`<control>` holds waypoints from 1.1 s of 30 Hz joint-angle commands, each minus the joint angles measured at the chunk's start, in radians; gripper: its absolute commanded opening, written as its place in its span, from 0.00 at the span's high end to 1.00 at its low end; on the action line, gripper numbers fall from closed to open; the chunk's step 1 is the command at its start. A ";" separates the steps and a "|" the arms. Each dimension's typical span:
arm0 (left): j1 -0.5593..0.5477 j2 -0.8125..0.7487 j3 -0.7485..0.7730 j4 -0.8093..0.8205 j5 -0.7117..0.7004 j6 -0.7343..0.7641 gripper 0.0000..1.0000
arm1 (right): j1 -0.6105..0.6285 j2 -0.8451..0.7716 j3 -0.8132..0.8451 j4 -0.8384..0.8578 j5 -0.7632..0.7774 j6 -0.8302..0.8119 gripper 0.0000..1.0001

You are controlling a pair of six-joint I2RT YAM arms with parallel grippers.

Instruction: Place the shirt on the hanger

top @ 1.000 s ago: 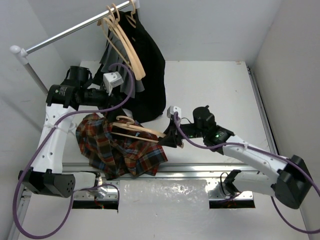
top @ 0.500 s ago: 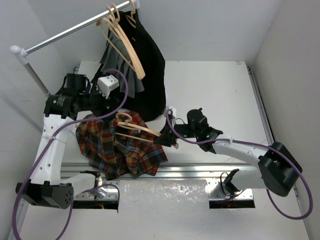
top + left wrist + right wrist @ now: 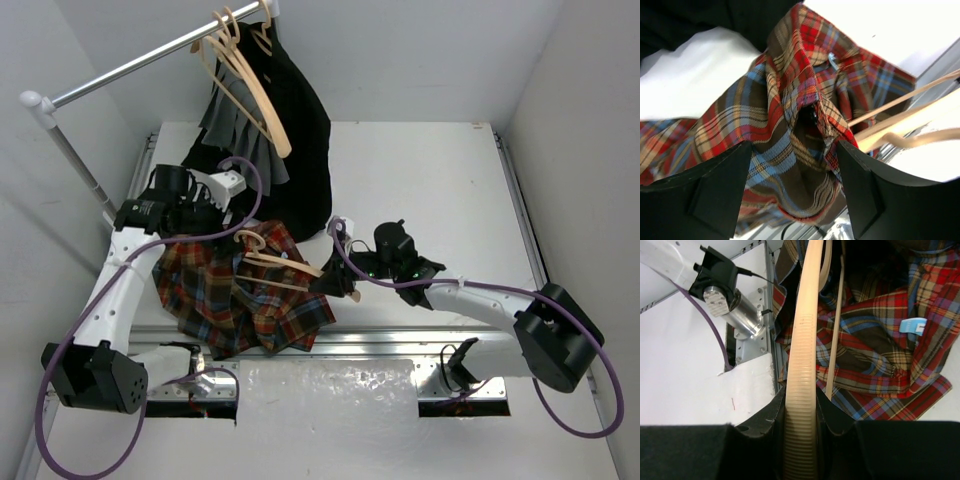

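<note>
The plaid shirt (image 3: 240,300) lies bunched on the table's near left. The tan hanger (image 3: 280,262) lies across it, hook toward the left. My right gripper (image 3: 335,283) is shut on the hanger's right arm; in the right wrist view the ribbed arm (image 3: 805,340) runs between its jaws (image 3: 802,410) over the shirt (image 3: 880,340). My left gripper (image 3: 208,215) is at the shirt's upper edge. In the left wrist view its jaws (image 3: 792,150) stand wide apart with shirt fabric (image 3: 790,100) between them, not pinched. The hanger (image 3: 910,125) shows at the right.
A clothes rail (image 3: 140,65) crosses the back left, carrying spare tan hangers (image 3: 250,90), a black garment (image 3: 295,130) and a grey garment (image 3: 225,125). A metal rail (image 3: 400,340) runs along the table's near edge, with clear plastic (image 3: 330,385) below it.
My left arm has swung down toward the shirt's top edge. The right gripper has lowered the hanger slightly over the shirt.
</note>
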 commanded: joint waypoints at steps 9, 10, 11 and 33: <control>-0.020 0.011 -0.066 0.053 0.209 -0.046 1.00 | -0.005 -0.008 0.011 0.101 0.054 0.014 1.00; -0.020 0.010 -0.068 0.053 0.225 -0.043 1.00 | -0.005 -0.012 0.008 0.099 0.057 0.013 1.00; -0.019 0.008 -0.068 0.047 0.249 -0.042 1.00 | -0.005 -0.012 0.006 0.095 0.061 0.013 1.00; 0.003 -0.151 0.066 -0.227 0.333 0.287 1.00 | -0.124 -0.078 -0.026 0.125 0.044 0.042 1.00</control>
